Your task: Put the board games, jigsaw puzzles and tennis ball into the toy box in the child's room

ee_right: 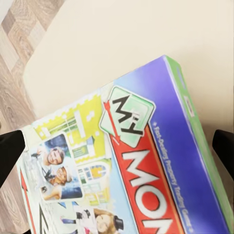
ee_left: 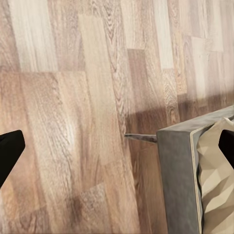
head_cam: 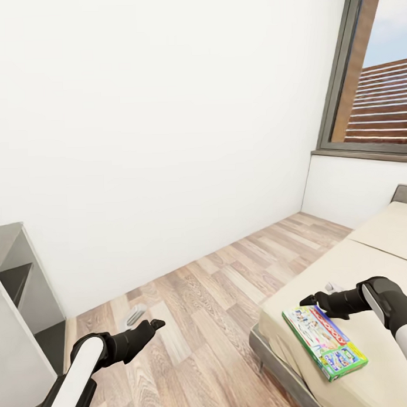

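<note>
The right claw [head_cam: 309, 301] hovers open above the board game [head_cam: 324, 341] on the bed [head_cam: 370, 262]; it should straddle the box's edge squarely before closing. The left claw [head_cam: 154, 326], also open, hangs idle.

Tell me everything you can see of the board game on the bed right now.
The board game is a flat rectangular box, cardboard by its look, lying face up on the cream mattress near the bed's corner. Its lid is colourful, with a green rim, a blue field, a red banner with white letters, and cartoon faces. It looks closed and undamaged. The right gripper hangs open just above one end, not visibly touching it.
</note>
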Controlling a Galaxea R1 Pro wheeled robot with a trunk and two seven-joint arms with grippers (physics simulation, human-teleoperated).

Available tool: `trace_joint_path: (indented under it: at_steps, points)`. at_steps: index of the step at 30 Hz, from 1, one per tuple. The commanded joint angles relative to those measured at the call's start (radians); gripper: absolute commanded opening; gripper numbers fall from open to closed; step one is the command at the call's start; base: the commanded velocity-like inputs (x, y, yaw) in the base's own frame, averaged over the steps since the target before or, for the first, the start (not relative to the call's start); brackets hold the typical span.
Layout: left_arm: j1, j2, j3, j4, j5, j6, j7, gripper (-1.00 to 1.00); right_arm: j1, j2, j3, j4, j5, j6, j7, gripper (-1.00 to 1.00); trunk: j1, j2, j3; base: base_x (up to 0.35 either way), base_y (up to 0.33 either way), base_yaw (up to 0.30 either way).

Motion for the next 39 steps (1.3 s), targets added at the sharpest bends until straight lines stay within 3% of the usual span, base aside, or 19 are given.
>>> trace_joint_path:
  at_steps: [1, 39]
  points:
    - [-0.001, 0.001, -0.002, -0.001, 0.010, 0.000, 0.010, 1.00, 0.001, 0.001, -0.002, 0.000, -0.001, 0.007, 0.002, 1.00, 0.000, 0.000, -0.001, 0.000, 0.000, 0.088]
    - [-0.001, 0.001, -0.001, -0.001, 0.007, -0.001, 0.010, 1.00, 0.001, -0.001, -0.002, -0.001, -0.001, 0.007, 0.001, 1.00, 0.000, 0.000, -0.001, 0.000, 0.000, 0.015]
